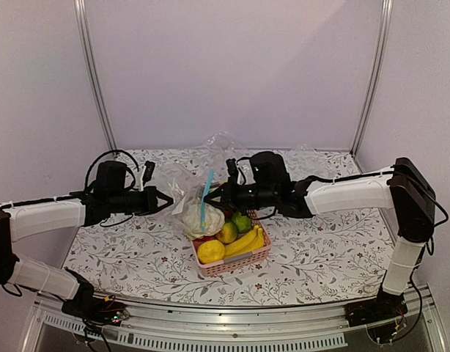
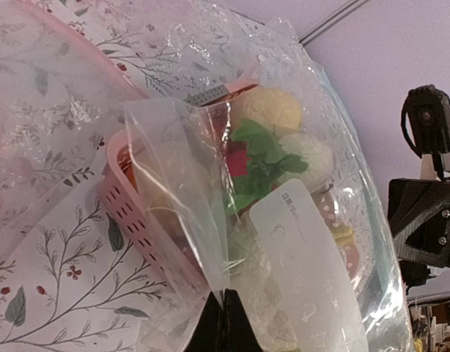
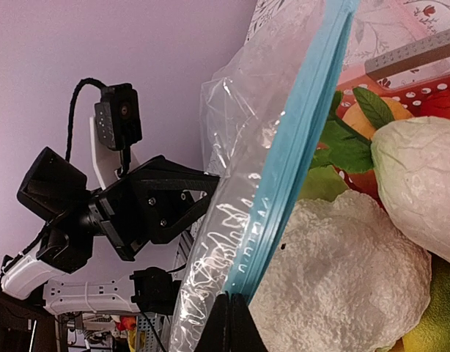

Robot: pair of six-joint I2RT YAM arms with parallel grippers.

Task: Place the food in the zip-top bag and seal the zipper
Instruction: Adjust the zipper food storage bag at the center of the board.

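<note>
On the floral counter point(image 1: 313, 242), between the two arms, a pink basket point(image 1: 234, 267) crowded with a white cauliflower point(image 1: 203, 218) and a banana bunch point(image 1: 248, 240). Hanging just over its far end and veiling the cauliflower, the zip-top bag point(image 1: 177, 187). Left tool point(image 1: 166, 199) pinched together on the bag's clear edge; right tool point(image 1: 213, 196) clamped tight on the blue zipper point(image 1: 207, 187). Down in the basket, outside the bag, the yellow lemon-like fruit point(image 1: 210, 251) and round green fruit point(image 1: 242, 222); white oblong piece point(image 3: 423, 183) beside the cauliflower
</note>
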